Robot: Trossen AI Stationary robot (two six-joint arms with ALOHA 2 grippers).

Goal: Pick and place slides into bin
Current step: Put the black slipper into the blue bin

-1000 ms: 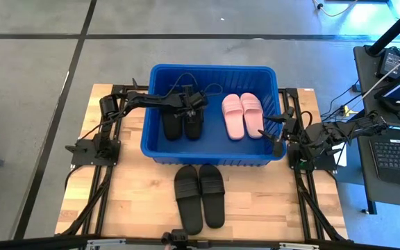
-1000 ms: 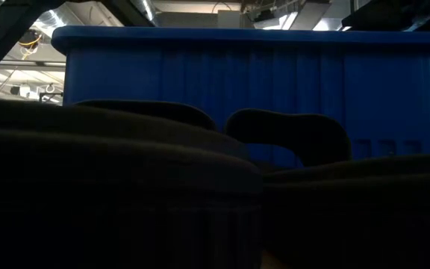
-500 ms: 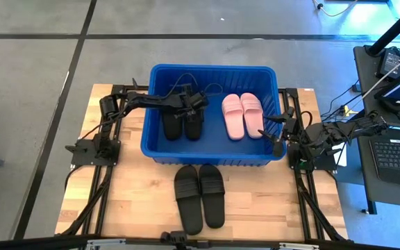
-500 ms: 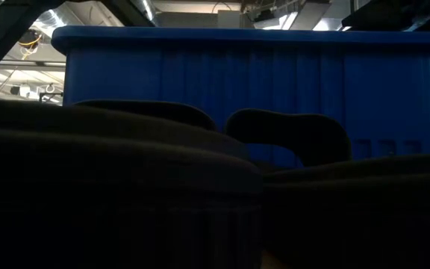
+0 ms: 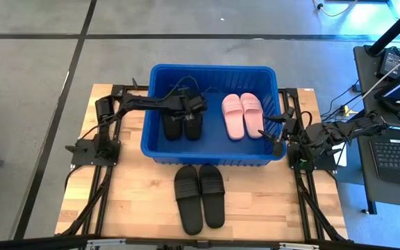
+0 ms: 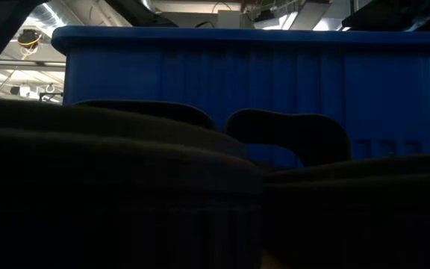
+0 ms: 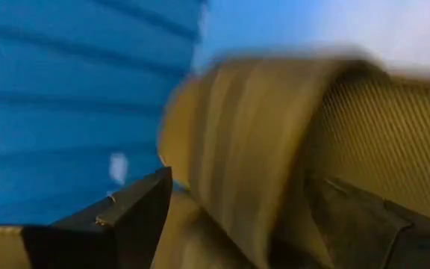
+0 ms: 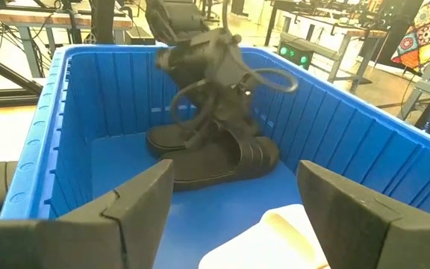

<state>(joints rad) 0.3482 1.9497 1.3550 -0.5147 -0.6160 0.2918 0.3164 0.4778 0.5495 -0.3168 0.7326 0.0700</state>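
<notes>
The blue bin [image 5: 212,114] stands at the far middle part of the wooden table [image 5: 130,198]. Inside it there are two pairs of slides. The black pair in the bin [image 5: 181,125] lies in the left half, and the pink pair [image 5: 242,115] lies in the right half, with free blue floor between the two pairs. A third pair, the black pair on the table [image 5: 199,197], lies side by side in front of the bin, near its front wall but not touching it.

The left gripper [image 5: 189,105] is reached over the left rim and is low inside the bin, directly above the black pair there. In the left wrist view its fingers [image 7: 129,217] stand apart, one on each side of a slide strap that fills most of the view, but I cannot tell if they are touching it.

The right gripper [image 5: 278,132] waits beside the right front corner of the bin, near the rim. In the right wrist view its fingers [image 8: 136,202] are spread wide and hold nothing.

In the low view, the dark slides on the table cover most of the picture, with the bin wall behind them.
</notes>
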